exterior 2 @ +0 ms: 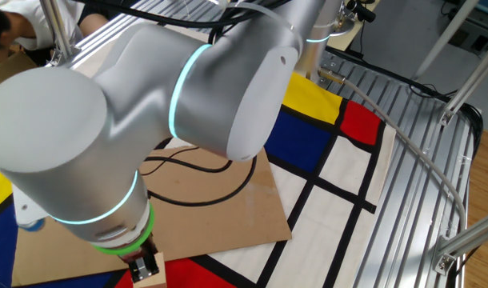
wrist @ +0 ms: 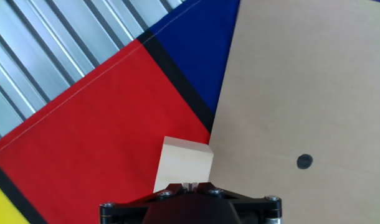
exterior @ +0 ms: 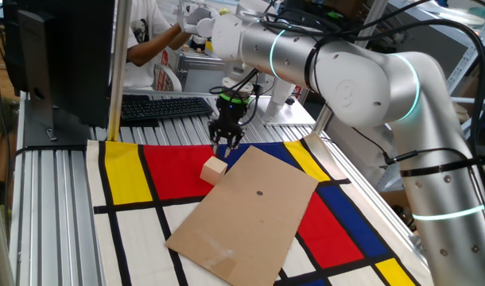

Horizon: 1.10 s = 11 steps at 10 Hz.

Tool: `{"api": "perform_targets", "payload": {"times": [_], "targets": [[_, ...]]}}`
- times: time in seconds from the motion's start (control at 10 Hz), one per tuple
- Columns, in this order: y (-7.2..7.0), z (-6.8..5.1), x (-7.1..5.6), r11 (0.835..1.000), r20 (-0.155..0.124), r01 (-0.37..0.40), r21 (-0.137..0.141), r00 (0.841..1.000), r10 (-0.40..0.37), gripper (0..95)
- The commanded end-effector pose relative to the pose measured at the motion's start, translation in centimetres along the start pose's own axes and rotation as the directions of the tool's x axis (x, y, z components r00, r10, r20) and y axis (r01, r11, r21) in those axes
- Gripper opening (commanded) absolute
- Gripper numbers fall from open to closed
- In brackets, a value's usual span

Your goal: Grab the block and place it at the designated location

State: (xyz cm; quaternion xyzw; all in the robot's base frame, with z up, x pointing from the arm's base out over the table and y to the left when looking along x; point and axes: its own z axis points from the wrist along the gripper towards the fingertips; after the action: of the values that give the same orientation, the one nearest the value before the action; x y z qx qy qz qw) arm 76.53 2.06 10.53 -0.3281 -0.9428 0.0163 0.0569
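The block (exterior: 214,169) is a pale tan wooden cube. It lies on the red panel of the patterned mat, touching the upper left edge of the brown cardboard rectangle (exterior: 250,210) with a dark dot (exterior: 259,191). My gripper (exterior: 226,143) hangs just above and behind the block, not on it. In the hand view the block (wrist: 185,163) sits just ahead of the fingertips, which stand together and empty, and the cardboard (wrist: 302,87) with its dot (wrist: 304,162) fills the right. In the other fixed view the block (exterior 2: 152,272) peeks out at the bottom edge under the arm.
The red, yellow, blue and white mat (exterior: 131,171) covers the table under the cardboard. A keyboard (exterior: 164,106) and a monitor (exterior: 56,56) stand behind it. Ribbed aluminium rails (exterior: 52,206) run at the left. A person (exterior: 151,32) is at the back.
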Motion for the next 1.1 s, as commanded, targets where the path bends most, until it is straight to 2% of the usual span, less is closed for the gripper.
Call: {"api": "perform_targets", "payload": {"times": [0.1,0.5,0.8,1.1], "targets": [[0.2,0.1,-0.2,0.999,-0.002,-0.036,0.001,0.999,0.036,95.0],[0.7,1.2,-0.7,0.991,0.003,-0.135,0.025,0.991,0.135,95.0],[0.4,2.2,-1.1,0.991,0.004,-0.133,0.024,0.991,0.133,95.0],[0.0,3.5,-0.9,0.992,0.009,-0.127,0.020,0.992,0.127,95.0]]}}
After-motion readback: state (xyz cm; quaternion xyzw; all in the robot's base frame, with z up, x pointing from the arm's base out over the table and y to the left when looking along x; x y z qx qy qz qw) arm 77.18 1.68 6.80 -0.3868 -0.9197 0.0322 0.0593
